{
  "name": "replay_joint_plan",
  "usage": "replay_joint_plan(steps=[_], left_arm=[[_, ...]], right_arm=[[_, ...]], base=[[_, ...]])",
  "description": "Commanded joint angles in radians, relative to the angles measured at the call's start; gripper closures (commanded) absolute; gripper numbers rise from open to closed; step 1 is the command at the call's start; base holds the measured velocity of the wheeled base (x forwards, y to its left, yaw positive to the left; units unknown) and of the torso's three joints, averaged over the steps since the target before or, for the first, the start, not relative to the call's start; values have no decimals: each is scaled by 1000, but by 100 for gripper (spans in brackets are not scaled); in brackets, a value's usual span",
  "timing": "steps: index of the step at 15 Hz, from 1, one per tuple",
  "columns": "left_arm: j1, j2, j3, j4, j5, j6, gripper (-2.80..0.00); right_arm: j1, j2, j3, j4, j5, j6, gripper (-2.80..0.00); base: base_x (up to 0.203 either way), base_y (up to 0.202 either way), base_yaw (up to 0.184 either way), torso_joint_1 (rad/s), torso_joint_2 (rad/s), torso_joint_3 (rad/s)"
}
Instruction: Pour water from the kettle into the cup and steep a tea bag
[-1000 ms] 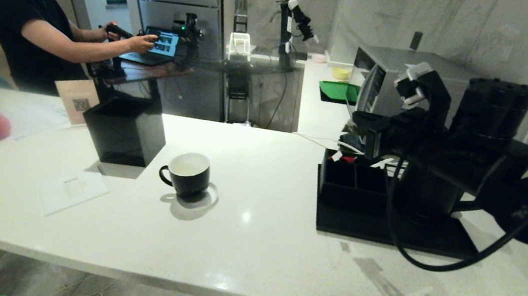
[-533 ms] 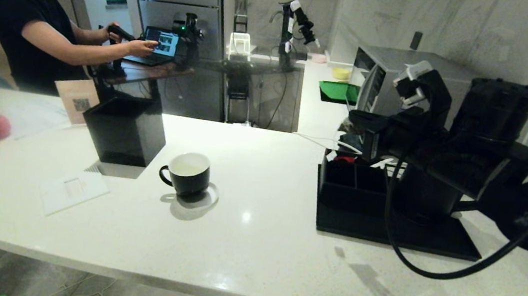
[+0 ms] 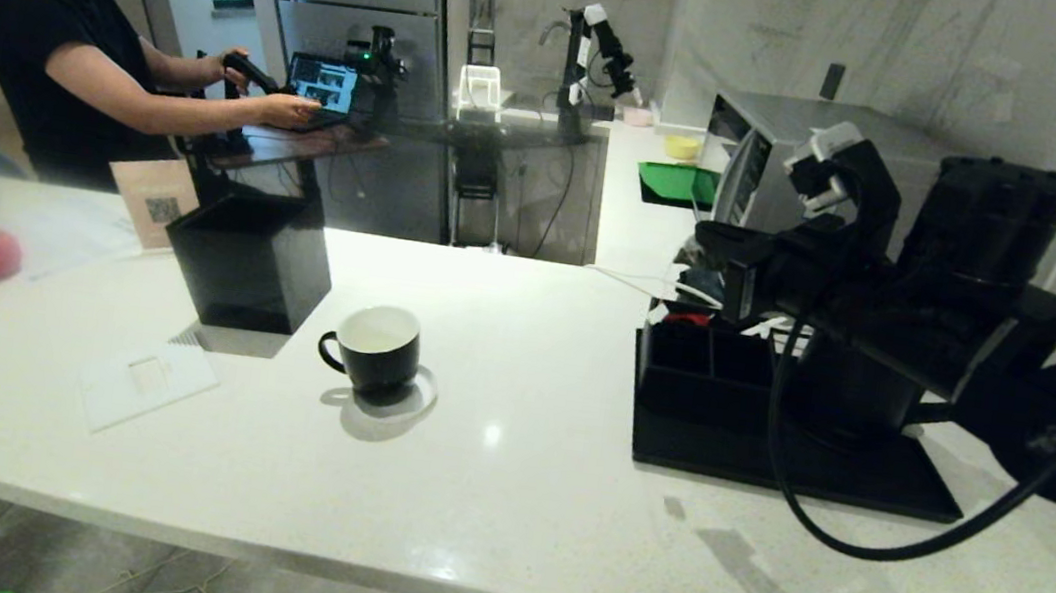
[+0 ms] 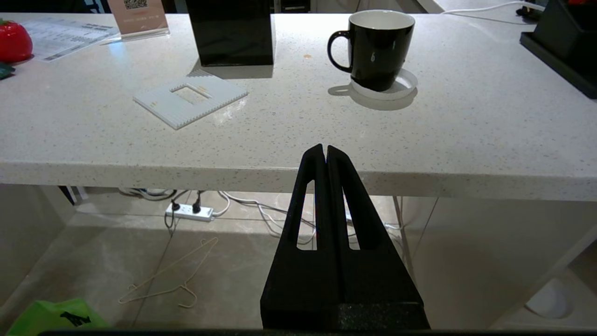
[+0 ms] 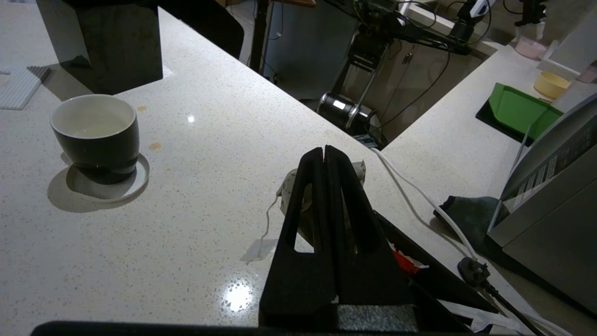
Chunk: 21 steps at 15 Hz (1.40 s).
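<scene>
On the white counter, the right pincer, pressed together, hangs above the black tray, left of the kettle.

The cup stands on a coaster near the middle of the bench. Just behind it to the left stands a square box, and a flat ridged tile lies in front of that box. Well to the right sits a tray carrying a compartment organiser and, to its right, the kettle. The right arm reaches across above the tray. A person stands beyond the bench's far left.
</scene>
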Motion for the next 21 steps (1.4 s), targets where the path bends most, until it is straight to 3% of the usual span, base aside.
replay_joint_plan(steps=[1, 4, 5, 10, 12, 21], left_arm=[[0, 0, 0, 1, -2, 23, 0], [0, 0, 0, -4, -18, 152, 0], [0, 0, 0, -5, -25, 161, 0], [0, 0, 0, -3, -25, 108, 0], [0, 0, -1, -65, -29, 108, 0], [-1, 87, -131, -61, -157, 101, 0]], right_arm=[[0, 4, 0, -4, 1, -1, 0], [0, 1, 0, -4, 1, -1, 0], [0, -1, 0, -4, 1, -1, 0], [2, -14, 20, -6, 1, -3, 0], [2, -18, 37, -6, 1, -3, 0], [0, -7, 30, -6, 3, -1, 0]], base=[[0, 0, 0, 0, 0, 0], [0, 0, 0, 0, 0, 0], [0, 0, 0, 0, 0, 0], [0, 0, 0, 0, 0, 0], [0, 0, 0, 0, 0, 0], [0, 0, 0, 0, 0, 0]])
